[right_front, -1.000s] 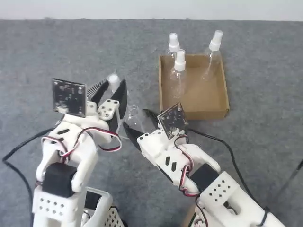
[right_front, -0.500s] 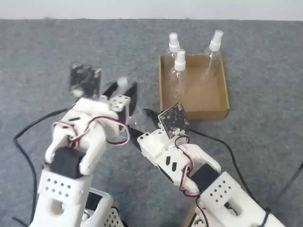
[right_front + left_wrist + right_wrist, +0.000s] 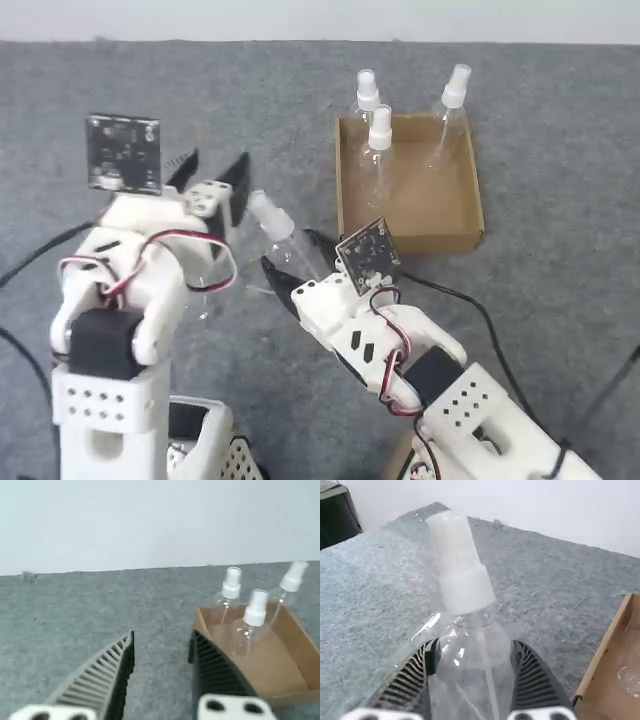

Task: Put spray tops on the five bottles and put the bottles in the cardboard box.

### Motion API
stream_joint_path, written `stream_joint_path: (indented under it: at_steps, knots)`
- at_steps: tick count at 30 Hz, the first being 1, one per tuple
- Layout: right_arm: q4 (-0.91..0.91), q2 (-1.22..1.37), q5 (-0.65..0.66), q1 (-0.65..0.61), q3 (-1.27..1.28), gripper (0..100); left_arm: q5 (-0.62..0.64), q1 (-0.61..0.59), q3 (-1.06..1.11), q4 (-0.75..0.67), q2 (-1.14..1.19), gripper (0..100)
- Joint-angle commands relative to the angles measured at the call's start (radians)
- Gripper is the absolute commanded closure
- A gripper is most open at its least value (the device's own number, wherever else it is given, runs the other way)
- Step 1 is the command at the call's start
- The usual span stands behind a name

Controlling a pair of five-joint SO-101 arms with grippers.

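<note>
The right tool [image 3: 292, 258] is clamped on the body of a capped bottle [image 3: 283, 238], whose neck leans far-left, away from the cardboard box [image 3: 410, 241]. Just left of the cap, the left tool [image 3: 215, 162] hangs empty, fingers apart. The cardboard box lies far-right of the held bottle, nearer the right arm. Three capped bottles [image 3: 380, 150] stand inside it, leaving bare floor toward its near end, on a grey felt-like worktop [image 3: 560, 150].

White printed arms [image 3: 150, 290], black ribbed jaws, red-and-white cables [image 3: 190, 240].
</note>
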Motion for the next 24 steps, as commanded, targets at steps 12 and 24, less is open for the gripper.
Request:
stream_joint_path:
  at_steps: [12,24]
  knots:
    - [-0.019,-0.031,-0.006,0.012,-0.005,99.3,-0.011,0.206,0.282,-0.196,0.012,88]
    - [0.019,-0.038,-0.006,0.015,-0.011,99.3,-0.012,0.044,0.166,-0.149,-0.057,88]
